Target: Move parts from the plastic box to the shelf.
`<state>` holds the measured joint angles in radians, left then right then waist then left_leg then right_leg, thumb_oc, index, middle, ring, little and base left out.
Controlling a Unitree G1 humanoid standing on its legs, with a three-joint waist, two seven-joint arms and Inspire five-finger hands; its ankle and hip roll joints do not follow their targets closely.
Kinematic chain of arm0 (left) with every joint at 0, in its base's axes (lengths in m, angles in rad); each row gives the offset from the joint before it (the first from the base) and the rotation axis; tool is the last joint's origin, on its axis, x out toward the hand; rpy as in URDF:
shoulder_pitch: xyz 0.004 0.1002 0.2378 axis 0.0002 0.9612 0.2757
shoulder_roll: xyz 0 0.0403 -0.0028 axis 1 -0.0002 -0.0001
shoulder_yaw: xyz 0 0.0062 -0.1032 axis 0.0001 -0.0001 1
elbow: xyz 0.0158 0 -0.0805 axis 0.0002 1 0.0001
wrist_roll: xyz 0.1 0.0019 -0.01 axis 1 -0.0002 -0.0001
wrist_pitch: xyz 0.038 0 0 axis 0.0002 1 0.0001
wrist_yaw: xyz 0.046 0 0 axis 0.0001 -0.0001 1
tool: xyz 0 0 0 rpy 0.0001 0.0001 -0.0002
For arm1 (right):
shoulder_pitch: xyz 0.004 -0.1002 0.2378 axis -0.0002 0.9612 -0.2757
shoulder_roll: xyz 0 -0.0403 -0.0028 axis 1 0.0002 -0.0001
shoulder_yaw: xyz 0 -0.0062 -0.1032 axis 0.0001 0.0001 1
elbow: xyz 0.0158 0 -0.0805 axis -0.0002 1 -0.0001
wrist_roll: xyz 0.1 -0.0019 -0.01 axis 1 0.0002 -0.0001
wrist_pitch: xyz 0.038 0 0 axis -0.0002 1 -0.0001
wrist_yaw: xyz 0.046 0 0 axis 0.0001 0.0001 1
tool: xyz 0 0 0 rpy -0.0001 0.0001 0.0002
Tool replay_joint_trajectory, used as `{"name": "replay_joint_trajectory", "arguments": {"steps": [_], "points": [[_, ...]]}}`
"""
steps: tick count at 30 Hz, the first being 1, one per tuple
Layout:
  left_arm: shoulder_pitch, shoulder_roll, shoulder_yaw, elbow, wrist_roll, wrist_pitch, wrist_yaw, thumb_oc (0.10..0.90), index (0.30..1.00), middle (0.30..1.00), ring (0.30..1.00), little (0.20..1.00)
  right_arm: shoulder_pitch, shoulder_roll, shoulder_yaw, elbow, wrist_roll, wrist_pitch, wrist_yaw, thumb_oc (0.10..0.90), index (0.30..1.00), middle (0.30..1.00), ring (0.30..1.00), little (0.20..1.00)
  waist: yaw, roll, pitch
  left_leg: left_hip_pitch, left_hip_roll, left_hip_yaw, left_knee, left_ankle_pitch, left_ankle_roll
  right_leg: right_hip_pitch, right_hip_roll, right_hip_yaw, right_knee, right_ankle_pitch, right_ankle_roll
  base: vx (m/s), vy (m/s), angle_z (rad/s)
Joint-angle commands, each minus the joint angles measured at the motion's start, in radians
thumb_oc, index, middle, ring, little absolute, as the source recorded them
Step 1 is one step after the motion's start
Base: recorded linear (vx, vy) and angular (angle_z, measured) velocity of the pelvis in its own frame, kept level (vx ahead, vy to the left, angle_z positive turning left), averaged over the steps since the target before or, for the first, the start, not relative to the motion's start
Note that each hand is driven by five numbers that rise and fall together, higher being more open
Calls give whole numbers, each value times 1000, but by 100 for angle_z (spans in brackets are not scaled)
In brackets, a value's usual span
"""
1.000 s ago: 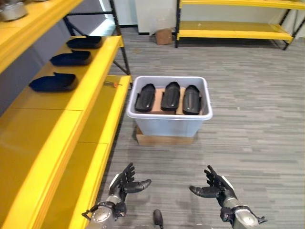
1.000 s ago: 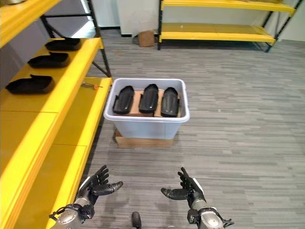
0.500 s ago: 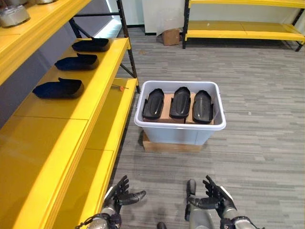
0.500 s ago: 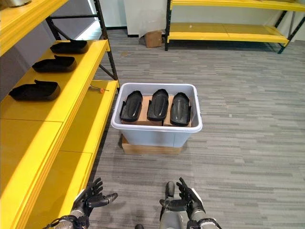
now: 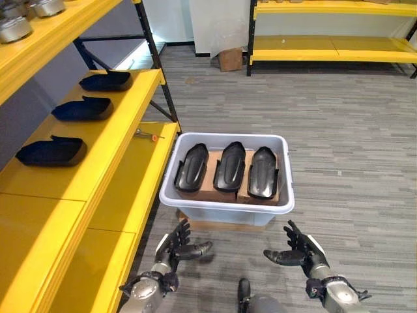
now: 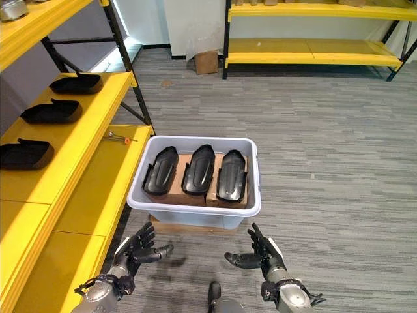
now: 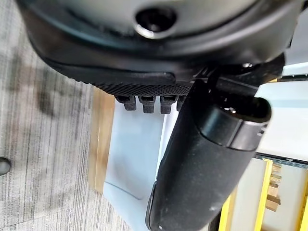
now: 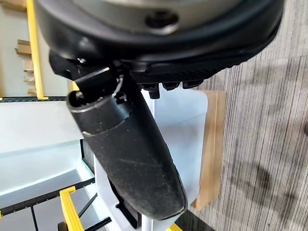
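Grey plank-patterned floor (image 5: 352, 150) stretches away to a far yellow rack (image 5: 332, 45), with a small cardboard box (image 5: 229, 59) standing on the floor just left of that rack. Along the left side runs the yellow shelf (image 5: 111, 150), its tiers stepping down toward the middle of the room. On its middle tier three dark parts lie in a row, well apart from one another: a near one (image 5: 51, 151), a middle one (image 5: 82, 108) and a far one (image 5: 105, 81). A small tool with an orange tip (image 5: 148, 135) lies on the lower tier, near the far left corner of the plastic box. On the top tier, at the far left, sit metal bowls (image 5: 29, 16).

The pale plastic box (image 5: 227, 203) rests on a flat piece of cardboard (image 6: 189, 228) on the floor, just beside the shelf's lower tier. Inside it three black parts lie side by side, lengthwise near to far, on brown cardboard: the left part (image 5: 191, 167), the centre part (image 5: 229, 165) and the right part (image 5: 263, 172).

Both hands hover well above the floor on the near side of the box, apart from it. The left hand (image 5: 177, 248) has its fingers spread and relaxed, thumb pointing inward, holding nothing. The right hand (image 5: 294, 251) mirrors it, fingers loose and empty.
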<state>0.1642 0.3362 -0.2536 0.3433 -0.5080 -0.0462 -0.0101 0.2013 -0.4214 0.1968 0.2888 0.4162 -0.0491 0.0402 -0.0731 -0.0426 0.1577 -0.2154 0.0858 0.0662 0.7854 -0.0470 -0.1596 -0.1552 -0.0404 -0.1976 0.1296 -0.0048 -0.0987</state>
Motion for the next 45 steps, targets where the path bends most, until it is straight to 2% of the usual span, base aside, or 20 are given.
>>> {"name": "replay_joint_trajectory", "arguments": {"steps": [1,2,3,4,6,7,11,15,26,29,31,32,33,35,36,37,39,41,42,45], "points": [[15,45,9,-94,-47,-70,-1,900,1000,1000,1000,1000,-18,-33,-2,-77,37,-81,-14,900,1000,1000,1000,1000,21,-22,19,18,59,125,-252,42,75,63,-59,9,-14,-3,134,120,20,-7],[30,46,13,-96,-47,-67,-1,900,1000,1000,1000,1000,-13,-31,-2,-77,36,-80,-13,900,1000,1000,1000,1000,28,-26,17,19,63,121,-297,33,87,77,-56,18,-24,-8,136,208,77,-17],[38,46,18,-90,-38,-67,4,900,1000,1000,1000,1000,-9,-28,2,-68,28,-86,-14,900,1000,1000,1000,1000,36,-22,12,13,94,98,-442,63,86,87,-51,32,-31,-20,145,200,85,-33],[44,46,22,-90,-37,-65,4,900,1000,1000,1000,1000,-4,-29,-1,-67,28,-83,-14,900,1000,1000,1000,1000,37,-21,10,22,104,88,-475,70,87,91,-52,36,-31,-21,147,206,124,-20],[53,47,29,-92,-23,-61,2,900,1000,1000,1000,1000,22,-35,-11,-66,29,-81,-7,900,1000,1000,1000,1000,31,1,1,66,171,114,-672,173,54,121,-50,39,-39,-39,159,239,166,-49],[55,42,36,-91,-28,-60,-5,900,1000,1000,1000,1000,28,-29,-16,-69,34,-77,0,900,1000,1000,1000,1000,24,5,-2,100,168,140,-681,149,57,131,-52,38,-37,-48,160,170,130,-46],[48,48,29,-92,-15,-62,-14,900,1000,1000,1000,1000,38,-23,-24,-63,26,-72,9,900,1000,1000,1000,1000,18,20,-34,135,128,127,-753,144,58,139,-66,42,-62,-29,175,157,133,-2],[42,69,35,-98,2,-65,-17,900,1000,1000,1000,1000,43,-9,-19,-41,1,-62,20,900,1000,1000,1000,1000,19,19,-55,159,81,156,-744,104,76,161,-112,44,-75,-15,200,147,167,18],[56,82,43,-105,10,-61,-18,900,1000,1000,1000,1000,28,13,0,-45,-6,-58,29,900,1000,1000,1000,1000,25,22,-71,179,14,165,-749,45,120,156,-166,48,-62,10,244,60,101,1],[56,88,33,-116,12,-56,-21,900,1000,1000,1000,1000,7,21,21,-54,-21,-59,31,900,1000,1000,1000,1000,27,30,-49,187,-20,153,-747,14,163,78,-190,74,104,45,276,27,166,-5],[56,88,34,-116,12,-56,-21,900,1000,1000,1000,1000,6,21,21,-54,-21,-59,31,900,1000,1000,1000,1000,28,29,-51,186,-21,155,-747,14,164,73,-191,77,108,44,276,-27,51,-14],[51,98,33,-119,16,-56,-18,900,1000,1000,1000,1000,-10,21,29,-69,-17,-64,30,900,1000,1000,1000,1000,20,35,-22,180,-26,144,-735,11,175,26,-190,98,203,87,287,-45,72,-9],[48,103,31,-123,18,-56,-23,900,1000,1000,1000,1000,-12,23,31,-81,-15,-67,31,900,1000,1000,1000,1000,18,39,-18,177,-27,139,-734,10,176,11,-188,106,225,90,288,7,50,-9],[46,107,26,-112,21,-57,-35,900,1000,1000,1000,1000,-39,20,37,-105,-17,-78,24,900,1000,1000,1000,1000,32,45,-21,189,-23,150,-750,-2,164,4,-288,56,115,123,278,98,-138,-2],[58,107,32,-112,11,-58,-36,900,1000,1000,1000,1000,-52,14,35,-124,-26,-88,20,900,1000,1000,1000,1000,42,43,-16,199,-3,156,-751,-7,144,-5,-355,20,24,174,284,113,-271,2],[69,105,37,-116,7,-58,-33,900,1000,1000,1000,1000,-62,10,31,-132,-41,-91,12,900,1000,1000,1000,1000,43,38,-10,211,8,156,-747,-13,135,-7,-378,14,-16,206,295,95,-216,-5],[81,104,44,-116,8,-58,-33,900,1000,1000,1000,1000,-67,5,25,-147,-51,-94,8,900,1000,1000,1000,1000,39,29,-2,221,14,152,-737,-21,129,0,-377,24,-29,220,307,78,-148,-27],[95,106,50,-114,12,-54,-39,900,1000,1000,1000,1000,-64,4,15,-179,-47,-98,11,900,1000,1000,1000,1000,39,15,-6,232,21,157,-738,-23,119,10,-362,19,-41,190,312,96,-184,-5],[96,94,45,-106,28,-55,-55,900,1000,1000,1000,1000,-82,-11,10,-199,-72,-109,6,900,1000,1000,1000,1000,44,1,-16,235,39,155,-746,-14,99,29,-354,-10,-67,192,319,75,-230,27],[100,88,41,-113,23,-56,-65,900,1000,1000,1000,1000,-109,-43,-6,-246,-107,-126,-12,900,1000,1000,1000,1000,43,10,-15,210,70,139,-748,9,77,35,-329,-38,-84,177,313,17,-205,40]]}}
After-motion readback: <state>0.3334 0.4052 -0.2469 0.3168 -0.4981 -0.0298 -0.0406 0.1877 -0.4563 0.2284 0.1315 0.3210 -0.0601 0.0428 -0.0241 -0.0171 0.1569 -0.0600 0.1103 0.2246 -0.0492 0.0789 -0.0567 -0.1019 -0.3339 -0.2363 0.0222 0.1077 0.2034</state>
